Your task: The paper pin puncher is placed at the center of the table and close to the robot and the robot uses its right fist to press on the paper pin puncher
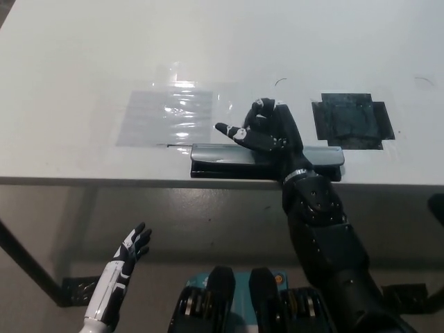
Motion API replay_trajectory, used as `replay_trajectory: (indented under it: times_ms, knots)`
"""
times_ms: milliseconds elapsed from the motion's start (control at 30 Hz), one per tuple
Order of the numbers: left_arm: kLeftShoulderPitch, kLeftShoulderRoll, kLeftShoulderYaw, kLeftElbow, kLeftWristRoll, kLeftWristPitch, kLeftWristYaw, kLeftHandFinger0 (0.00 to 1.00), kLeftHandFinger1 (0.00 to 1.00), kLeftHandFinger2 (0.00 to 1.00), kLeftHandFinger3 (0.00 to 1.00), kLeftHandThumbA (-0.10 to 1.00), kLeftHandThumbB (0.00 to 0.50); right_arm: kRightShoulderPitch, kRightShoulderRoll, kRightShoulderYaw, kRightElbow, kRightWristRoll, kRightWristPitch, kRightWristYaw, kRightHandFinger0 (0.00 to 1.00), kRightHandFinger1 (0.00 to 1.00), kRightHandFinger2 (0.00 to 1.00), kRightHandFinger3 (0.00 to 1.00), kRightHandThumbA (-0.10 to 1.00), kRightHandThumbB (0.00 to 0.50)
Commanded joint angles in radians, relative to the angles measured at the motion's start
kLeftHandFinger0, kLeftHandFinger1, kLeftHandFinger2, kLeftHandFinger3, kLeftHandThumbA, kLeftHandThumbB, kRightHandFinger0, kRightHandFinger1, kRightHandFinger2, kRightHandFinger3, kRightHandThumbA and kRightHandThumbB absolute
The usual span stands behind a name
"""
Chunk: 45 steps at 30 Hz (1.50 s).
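The paper pin puncher (236, 159) lies along the near edge of the white desk (83, 62), its long axis running left to right, parallel to that edge. The black right robot hand (267, 132) sits directly over the puncher's middle-right stretch, either just above the top bar or touching it; the view does not settle which. Most of its fingers curl inward toward a fist, but one finger sticks out toward the puncher's left end, so the hand is clenched only in part and grasps nothing. The press therefore looks close to beginning: the puncher lies straight beneath the hand, and a short push downward is probably all the move calls for once the fist closes fully. The white left robot hand (132, 248) hangs far below the puncher and to its left, under the level of the desk top, released with fingers spread, far less well placed to act. Beyond the puncher's left end lies a clear plastic sheet (170, 114), and beyond its right end a dark square patch (350, 119). Under the desk dim grey floor shows.
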Motion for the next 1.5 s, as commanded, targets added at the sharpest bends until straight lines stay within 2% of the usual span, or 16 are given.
replay_trajectory:
  times_ms: [0, 133, 167, 200, 267, 333, 533, 733, 1033, 1100, 1167, 1233, 1267, 1300, 1333, 1467]
  knots:
    - [-0.013, 0.013, -0.001, -0.036, 0.006, -0.026, -0.009, 1.0, 1.0, 1.0, 1.0, 1.0, 0.246, 0.016, 0.02, -0.005, 0.111, 0.013, -0.061, 0.018, 0.0, 0.0, 0.12, 0.02, 1.0, 0.197]
    - [-0.016, 0.014, -0.001, -0.034, 0.016, -0.022, -0.006, 1.0, 1.0, 1.0, 1.0, 1.0, 0.242, 0.041, 0.022, 0.009, 0.191, -0.001, -0.105, 0.032, 0.0, 0.02, 0.23, 0.09, 1.0, 0.206]
    - [-0.016, 0.015, -0.001, -0.033, 0.016, -0.025, -0.006, 1.0, 1.0, 1.0, 1.0, 1.0, 0.227, 0.046, 0.026, 0.007, 0.218, 0.001, -0.105, 0.031, 0.0, 0.01, 0.23, 0.1, 1.0, 0.23]
    - [-0.012, 0.016, 0.0, -0.035, 0.017, -0.026, -0.005, 1.0, 1.0, 1.0, 1.0, 1.0, 0.233, 0.051, 0.03, 0.006, 0.245, 0.003, -0.108, 0.03, 0.0, 0.0, 0.19, 0.06, 1.0, 0.193]
    - [0.002, 0.014, -0.001, -0.049, 0.018, -0.017, -0.004, 1.0, 1.0, 1.0, 1.0, 1.0, 0.232, 0.065, 0.03, 0.015, 0.299, -0.009, -0.135, 0.032, 0.0, 0.0, 0.19, 0.06, 1.0, 0.239]
    - [0.013, 0.013, -0.005, -0.056, 0.029, -0.012, -0.003, 1.0, 1.0, 1.0, 1.0, 1.0, 0.239, 0.077, 0.026, 0.031, 0.374, -0.033, -0.158, 0.017, 0.0, 0.0, 0.19, 0.05, 1.0, 0.192]
    - [0.025, 0.006, -0.009, -0.042, 0.032, -0.041, -0.002, 1.0, 1.0, 1.0, 1.0, 1.0, 0.225, 0.101, 0.023, 0.036, 0.483, -0.036, -0.167, 0.011, 0.0, 0.0, 0.18, 0.01, 1.0, 0.143]
    - [0.026, 0.009, -0.006, -0.045, 0.042, -0.036, 0.002, 1.0, 1.0, 1.0, 1.0, 1.0, 0.238, 0.119, 0.014, 0.068, 0.548, -0.071, -0.173, -0.03, 0.0, 0.0, 0.22, 0.03, 1.0, 0.193]
    - [0.024, 0.009, -0.006, -0.044, 0.031, -0.036, -0.003, 1.0, 1.0, 1.0, 1.0, 1.0, 0.232, 0.112, 0.01, 0.061, 0.557, -0.061, -0.208, -0.01, 0.0, 0.0, 0.17, 0.0, 1.0, 0.184]
    - [0.027, 0.008, -0.005, -0.05, 0.035, -0.028, -0.001, 1.0, 1.0, 1.0, 1.0, 1.0, 0.23, 0.105, 0.012, 0.059, 0.549, -0.061, -0.227, -0.018, 0.0, 0.0, 0.15, 0.0, 1.0, 0.216]
    - [0.026, 0.007, -0.004, -0.05, 0.031, -0.026, -0.001, 1.0, 1.0, 1.0, 1.0, 1.0, 0.238, 0.089, 0.013, 0.047, 0.533, -0.047, -0.246, -0.008, 0.0, 0.0, 0.17, 0.04, 1.0, 0.208]
    - [0.024, 0.007, -0.003, -0.044, 0.03, -0.031, -0.001, 1.0, 1.0, 1.0, 1.0, 1.0, 0.241, 0.058, 0.01, 0.03, 0.48, -0.026, -0.259, 0.01, 0.0, 0.0, 0.17, 0.07, 1.0, 0.178]
    - [0.025, 0.006, -0.003, -0.046, 0.036, -0.03, 0.002, 1.0, 1.0, 1.0, 1.0, 1.0, 0.239, 0.042, 0.009, 0.019, 0.426, -0.012, -0.265, 0.021, 0.0, 0.0, 0.17, 0.09, 1.0, 0.228]
    - [0.027, 0.007, -0.005, -0.045, 0.038, -0.032, 0.001, 1.0, 1.0, 1.0, 1.0, 1.0, 0.234, 0.04, 0.008, 0.016, 0.352, -0.006, -0.264, 0.025, 0.0, 0.0, 0.16, 0.06, 1.0, 0.247]
    - [0.029, 0.007, -0.005, -0.045, 0.037, -0.033, 0.0, 1.0, 1.0, 1.0, 1.0, 1.0, 0.228, 0.05, 0.009, 0.009, 0.248, 0.014, -0.261, 0.043, 0.0, 0.0, 0.18, 0.05, 1.0, 0.194]
    - [0.03, 0.006, -0.008, -0.048, 0.043, -0.03, 0.0, 1.0, 1.0, 1.0, 1.0, 1.0, 0.231, 0.094, -0.004, 0.028, -0.251, 0.005, -0.101, 0.034, 0.01, 0.02, 0.15, 0.01, 1.0, 0.216]
